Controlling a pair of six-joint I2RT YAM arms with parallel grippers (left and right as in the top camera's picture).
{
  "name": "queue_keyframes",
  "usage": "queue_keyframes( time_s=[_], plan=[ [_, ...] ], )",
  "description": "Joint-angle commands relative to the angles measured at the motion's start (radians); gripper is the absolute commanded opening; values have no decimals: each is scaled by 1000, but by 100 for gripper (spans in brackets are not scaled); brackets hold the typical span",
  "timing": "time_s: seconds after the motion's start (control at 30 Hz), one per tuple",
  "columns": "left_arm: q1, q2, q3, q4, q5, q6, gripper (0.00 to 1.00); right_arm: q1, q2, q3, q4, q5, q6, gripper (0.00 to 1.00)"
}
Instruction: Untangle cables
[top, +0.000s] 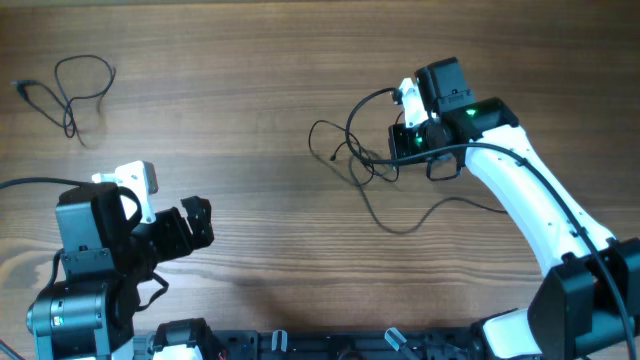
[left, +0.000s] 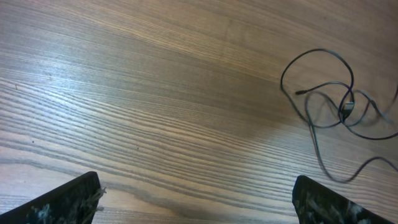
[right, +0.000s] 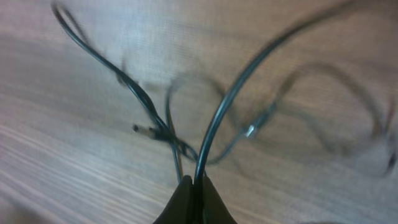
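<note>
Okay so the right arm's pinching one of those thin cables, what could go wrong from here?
1. The right end effector looks shut on a single strand of the tangle; pulling may tighten the crossings rather than free them.
2. The left end effector is open and away from it, so nothing pins it down; the whole bunch could drag along.
3. The loose plug could snag in a loop.

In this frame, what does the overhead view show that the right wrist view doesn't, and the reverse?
Only overhead: a separate cable loop lying at the far left, and the left gripper, open, away from any cable. Only right wrist: the right gripper shut on one strand of the tangle, with a plug end beside it. Both: the tangle on the wooden table.
</note>
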Motion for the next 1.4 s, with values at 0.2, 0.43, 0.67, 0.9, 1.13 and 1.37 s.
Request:
queue_keyframes(
  time_s=[0.2, 0.43, 0.67, 0.9, 1.13, 1.37],
  plan=[
    [3, -5, 1, 3, -9, 12, 100, -3, -89, 49, 248, -75, 42, 4],
    [3, -5, 1, 3, -9, 12, 100, 2, 32, 24, -31, 370, 21, 4],
    [3, -5, 1, 3, -9, 12, 100, 2, 3, 121, -59, 605, 172, 4],
    [3, -5, 1, 3, -9, 12, 100, -74, -98, 145, -315, 923, 523, 4],
    [3, -5, 1, 3, -9, 12, 100, -233, -97, 135, -536, 412, 481, 4],
    [3, -5, 1, 3, -9, 12, 100, -137, -97, 135, -557, 13, 316, 4]
  ],
)
